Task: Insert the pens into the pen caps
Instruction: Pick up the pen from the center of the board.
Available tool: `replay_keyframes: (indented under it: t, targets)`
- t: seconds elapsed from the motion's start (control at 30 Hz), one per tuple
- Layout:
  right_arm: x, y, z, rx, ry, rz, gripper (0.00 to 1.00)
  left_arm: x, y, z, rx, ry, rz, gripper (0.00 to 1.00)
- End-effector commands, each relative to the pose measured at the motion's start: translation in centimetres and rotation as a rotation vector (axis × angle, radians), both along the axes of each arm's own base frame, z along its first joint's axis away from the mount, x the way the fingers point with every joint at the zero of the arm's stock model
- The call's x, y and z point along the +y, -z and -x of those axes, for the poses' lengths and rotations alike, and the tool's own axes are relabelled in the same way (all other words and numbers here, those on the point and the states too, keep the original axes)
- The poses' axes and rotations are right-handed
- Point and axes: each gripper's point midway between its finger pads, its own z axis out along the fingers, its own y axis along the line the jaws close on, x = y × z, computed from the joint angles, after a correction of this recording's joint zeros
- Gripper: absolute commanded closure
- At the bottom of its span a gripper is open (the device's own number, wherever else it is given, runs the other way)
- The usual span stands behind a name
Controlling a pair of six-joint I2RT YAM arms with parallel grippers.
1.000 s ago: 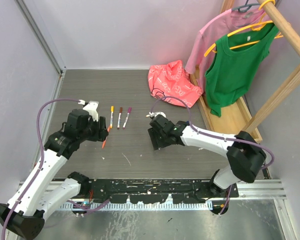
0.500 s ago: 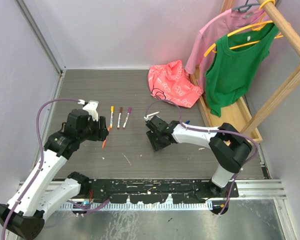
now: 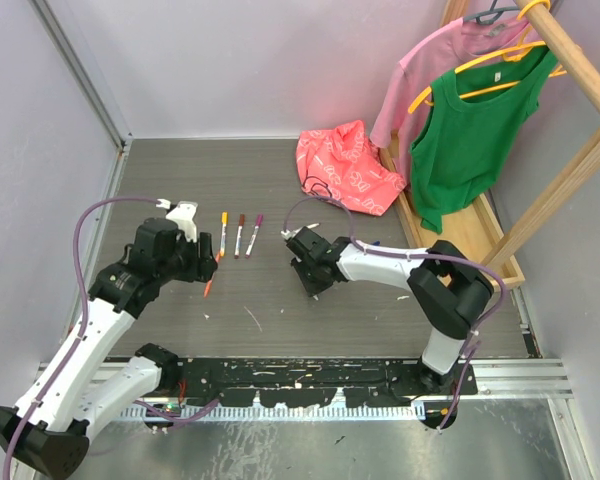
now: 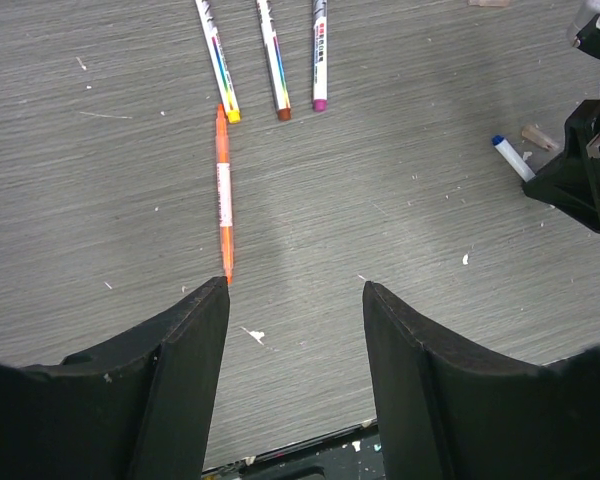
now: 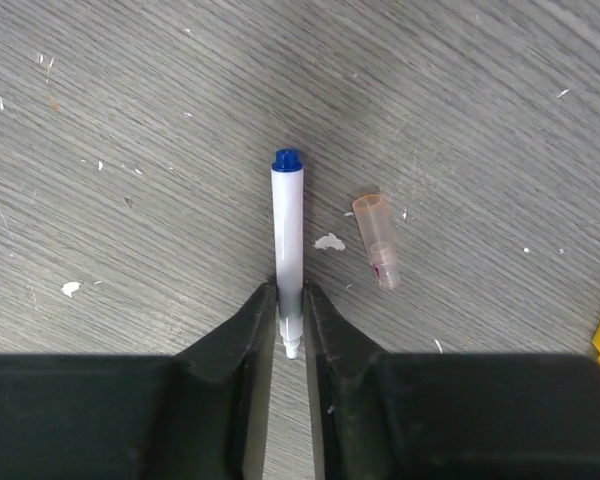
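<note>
I am pinching the blue pen (image 5: pixel 288 220) with my right gripper (image 5: pixel 287 300). Both fingers (image 5: pixel 255 330) are pressing against the near end of its white barrel, and its blue end is pointing away from my wrist. The pen is lying flat on the table (image 3: pixel 230 180), near the middle. A pale cap (image 5: pixel 376 240) is lying just beside it, not touching it.

I am holding my left gripper (image 4: pixel 295 290) about half open and gripping nothing, low over the left part of the table. The orange pen (image 4: pixel 222 195) is lying just beyond its left finger (image 4: pixel 185 350). Farther off, three pens are lying side by side, with yellow (image 4: pixel 218 60), brown (image 4: pixel 272 60) and purple (image 4: pixel 319 55) ends, well left of the blue pen.
</note>
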Motion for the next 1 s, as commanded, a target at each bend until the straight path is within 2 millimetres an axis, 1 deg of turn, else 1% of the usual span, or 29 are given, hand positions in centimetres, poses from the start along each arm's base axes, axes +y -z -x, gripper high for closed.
replay_keyframes:
  t: [0.0,0.07,0.13,0.27,0.4,0.5,0.7,0.83,0.97]
  targets:
    - [0.3,-0.8,-0.8,-0.027,-0.014,-0.003,0.81,-0.1,-1.0,-1.0,-0.054,-0.002,0.007,0.43]
    - [0.4,-1.6,-1.0,-0.046,-0.019,-0.019,0.87,-0.1,-1.0,-1.0,-0.055,-0.001,0.008,0.43]
    - [0.5,-2.7,-1.2,-0.071,-0.020,-0.036,0.89,-0.2,-1.0,-1.0,-0.054,0.003,0.008,0.43]
    - [1.3,-5.6,-1.2,-0.122,-0.068,-0.120,0.98,-0.2,-1.3,-0.9,-0.064,0.005,0.016,0.43]
    - [2.1,-9.7,-0.7,-0.210,-0.109,-0.272,1.00,-0.6,-1.9,-0.6,-0.082,0.013,0.054,0.43]
    - [2.7,-12.6,0.2,-0.256,-0.150,-0.391,1.00,-1.5,-2.6,0.0,-0.083,0.037,0.113,0.43]
    - [2.3,-17.7,0.7,-0.392,-0.140,-0.552,1.00,-3.6,-4.9,1.5,-0.070,0.088,0.269,0.43]
    - [2.5,-20.7,1.4,-0.533,-0.270,-0.639,1.00,-4.1,-6.0,2.4,-0.074,0.096,0.333,0.41]
    - [2.7,-24.0,2.9,-0.763,-0.480,-0.719,1.00,-4.6,-6.6,3.1,-0.066,0.118,0.372,0.40]
